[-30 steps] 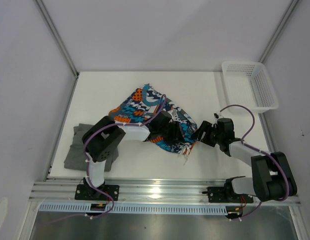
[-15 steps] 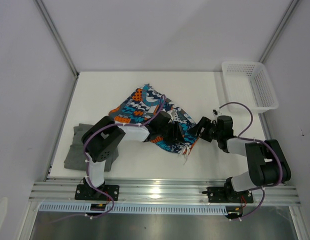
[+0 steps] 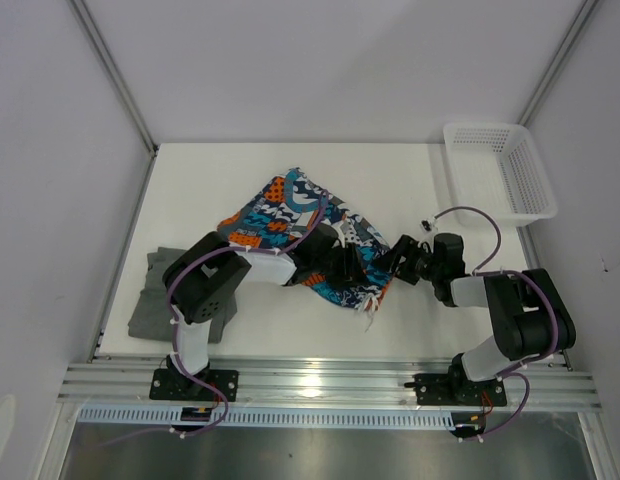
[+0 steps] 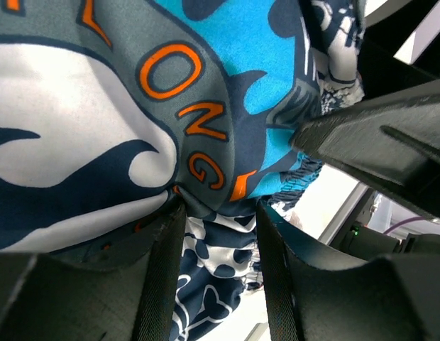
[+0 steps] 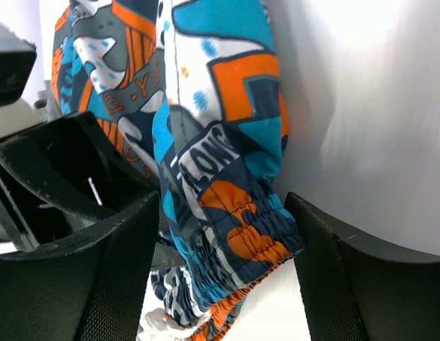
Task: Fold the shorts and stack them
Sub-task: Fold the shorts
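The patterned shorts (image 3: 288,208) lie crumpled mid-table. My left gripper (image 3: 347,266) rests on their near right part and is part open around a bunched fold of the patterned shorts (image 4: 99,142), with cloth filling the gap at my left gripper (image 4: 216,206). From the right, my right gripper (image 3: 392,262) reaches the same corner. In the right wrist view my right gripper (image 5: 223,206) is open, astride the elastic waistband (image 5: 255,227), with table showing beside the cloth. The dark grey shorts (image 3: 150,298) lie flat at the near left, partly under the left arm.
A white mesh basket (image 3: 502,170) stands at the far right corner. White walls close in the table on three sides. The two grippers are close together, the right one's black finger (image 4: 376,145) showing in the left wrist view.
The right arm has folded in and its gripper has slid left, closing onto the shorts' right edge. The left gripper and the shorts have stayed put.
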Controlling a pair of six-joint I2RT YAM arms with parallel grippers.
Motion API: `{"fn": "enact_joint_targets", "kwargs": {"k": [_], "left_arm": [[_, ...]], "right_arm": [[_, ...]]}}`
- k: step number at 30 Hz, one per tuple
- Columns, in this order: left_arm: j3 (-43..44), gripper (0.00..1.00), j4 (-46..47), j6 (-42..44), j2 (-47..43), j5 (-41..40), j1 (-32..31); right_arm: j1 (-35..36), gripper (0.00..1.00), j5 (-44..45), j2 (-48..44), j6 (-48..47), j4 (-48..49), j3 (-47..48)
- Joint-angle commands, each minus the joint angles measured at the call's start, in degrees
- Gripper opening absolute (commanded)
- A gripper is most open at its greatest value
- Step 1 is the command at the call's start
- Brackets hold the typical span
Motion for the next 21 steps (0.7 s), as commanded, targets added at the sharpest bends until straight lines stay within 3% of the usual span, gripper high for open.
{"fn": "enact_joint_targets", "kwargs": {"k": [1, 12, 21], "left_arm": [[-2.4, 0.48, 3.1, -0.5, 0.6, 1.5, -0.1], [-4.2, 0.48, 6.4, -2.1, 0.2, 1.3, -0.1], [-5.3, 0.48, 8.5, -3.4, -0.2, 1.2, -0.1]], "right_arm": [[0.1, 0.73, -2.6, 1.8, 0.5, -2.8, -3.2], [0.3, 0.71, -0.3, -6.9, 5.1, -5.8, -9.1], [1.8, 0.73, 0.3, -6.8, 10.8, 0.5, -12.0]]}}
